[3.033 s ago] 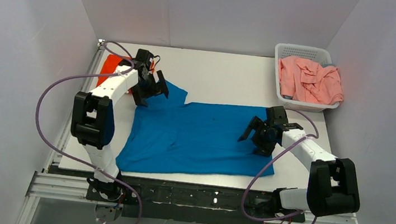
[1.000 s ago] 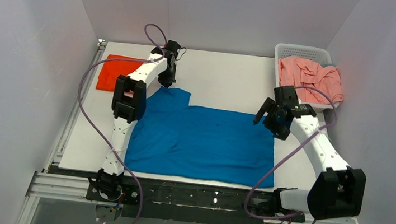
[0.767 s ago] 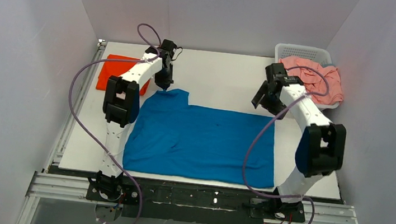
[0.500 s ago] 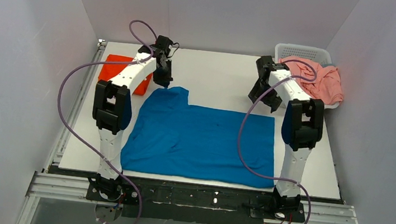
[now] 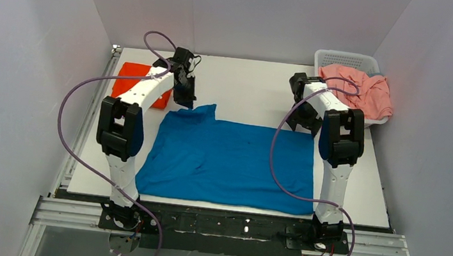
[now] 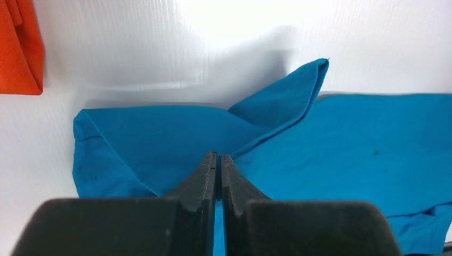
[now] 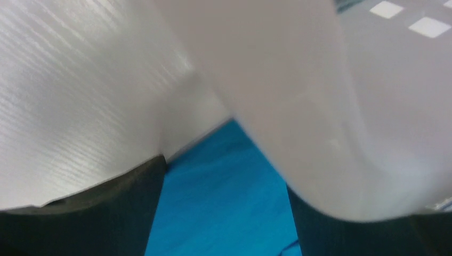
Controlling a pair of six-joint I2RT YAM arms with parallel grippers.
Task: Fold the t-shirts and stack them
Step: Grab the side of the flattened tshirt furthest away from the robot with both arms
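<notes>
The right arm has swung up off the hem side and now stands tall, and the left arm has pulled back in toward the sleeve. The blue t-shirt lies spread flat in the middle of the table, front edge near the arms' bases.

The left gripper is on the far left sleeve, fingers pressed together. In the wrist view the creases run straight into the tips, so it looks to be pinching that sleeve, which peaks up off the board.

The right gripper hangs over the far right corner, jaws spread wide, holding nothing.

This cloth is light, limp and thin. I'd say it drapes and drags rather than slides, so take it at corners and hems, both far corners together.

There's bare board beyond the far edge and on the right. The folded orange-red t-shirt sits just beside the left sleeve, tight quarters there. The pink t-shirt is heaped in the basket at the far right, close behind the right arm.
</notes>
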